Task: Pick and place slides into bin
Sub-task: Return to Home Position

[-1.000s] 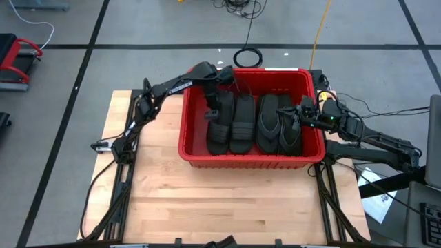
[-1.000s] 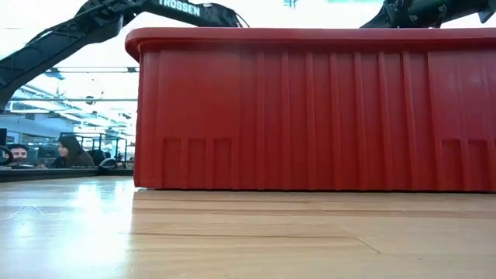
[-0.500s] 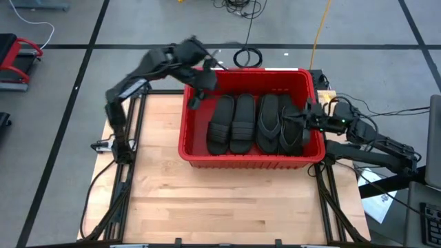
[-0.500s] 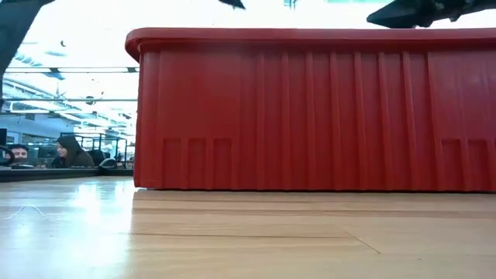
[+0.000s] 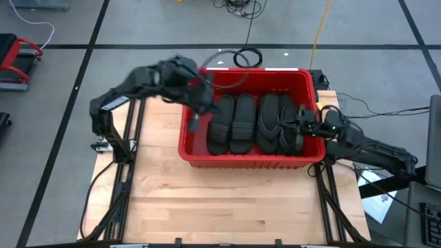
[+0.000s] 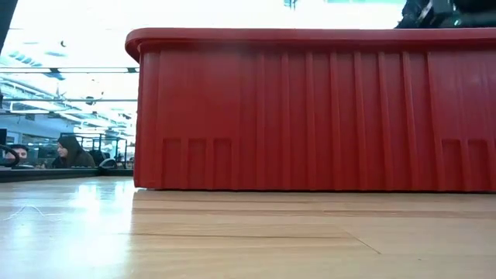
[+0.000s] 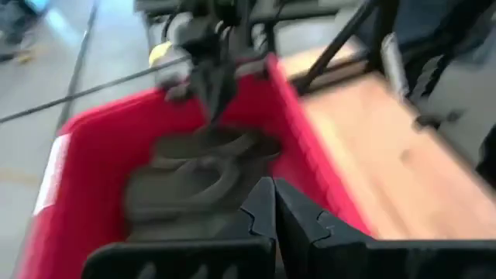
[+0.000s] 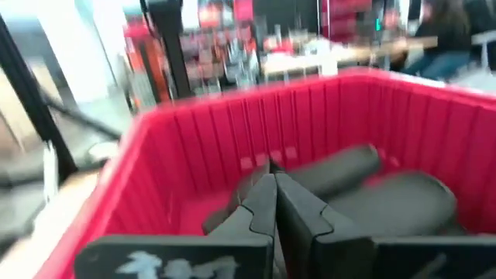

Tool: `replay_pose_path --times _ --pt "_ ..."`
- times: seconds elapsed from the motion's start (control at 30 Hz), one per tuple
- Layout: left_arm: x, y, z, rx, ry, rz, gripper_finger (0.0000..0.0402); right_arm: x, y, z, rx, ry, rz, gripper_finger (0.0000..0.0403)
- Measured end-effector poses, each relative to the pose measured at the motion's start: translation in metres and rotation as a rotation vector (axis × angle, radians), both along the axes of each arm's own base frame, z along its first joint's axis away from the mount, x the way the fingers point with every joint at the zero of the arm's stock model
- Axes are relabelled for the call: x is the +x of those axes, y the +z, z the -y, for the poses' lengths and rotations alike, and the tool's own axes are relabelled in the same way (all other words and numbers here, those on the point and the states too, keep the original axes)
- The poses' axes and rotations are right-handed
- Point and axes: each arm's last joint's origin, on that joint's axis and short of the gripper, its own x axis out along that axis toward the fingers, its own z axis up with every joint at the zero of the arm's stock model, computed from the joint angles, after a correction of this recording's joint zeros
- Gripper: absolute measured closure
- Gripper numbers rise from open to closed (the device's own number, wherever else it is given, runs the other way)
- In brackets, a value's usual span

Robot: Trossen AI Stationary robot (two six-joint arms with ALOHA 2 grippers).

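The red bin stands at the table's far middle and fills the low view. Several black slides lie side by side on its floor; they also show in the left wrist view and the right wrist view. My left gripper hangs shut and empty high over the bin's left wall, its fingers together. My right gripper is shut and empty just above the bin's right side, pointing level across it.
Bare wood lies between the bin and the table's near edge. A black cable coil lies on the floor beyond the bin. My right arm shows above the bin's rim. People sit in the room behind.
My left gripper has risen out of the bin, away from the left-hand slides, and swung up, tipping from steeply down to a shallow slant. The slides stay in the bin. My right gripper has sunk a little over the bin's right side.
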Motion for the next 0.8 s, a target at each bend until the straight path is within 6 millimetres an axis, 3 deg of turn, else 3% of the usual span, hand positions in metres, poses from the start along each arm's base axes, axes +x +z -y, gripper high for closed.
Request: replay_pose_path --times 0.13,0.23,0.37,0.57,0.67,0.8 --pt "0.037 -0.021 -0.002 -0.017 -0.080 0.214 0.0401 0.005 -0.025 0.002 0.063 0.003 0.284 0.0403" --pt "0.056 -0.033 -0.009 0.053 -0.085 0.446 0.0401 0.001 -0.028 0.001 0.065 0.013 0.467 0.0403" --pt "0.070 -0.063 -0.033 -0.059 -0.026 0.658 0.0401 0.002 -0.026 0.002 0.019 -0.012 0.426 0.0403" --pt "0.051 -0.101 -0.056 -0.328 -0.014 1.006 0.0402 0.005 -0.004 0.004 0.001 -0.061 0.180 0.0403" --pt "0.039 -0.122 -0.059 -0.385 -0.002 1.093 0.0402 0.003 0.009 0.003 -0.009 -0.057 0.097 0.0403" --pt "0.008 -0.120 -0.047 -0.331 0.068 1.111 0.0402 -0.003 0.036 -0.002 -0.073 0.032 0.121 0.0403"
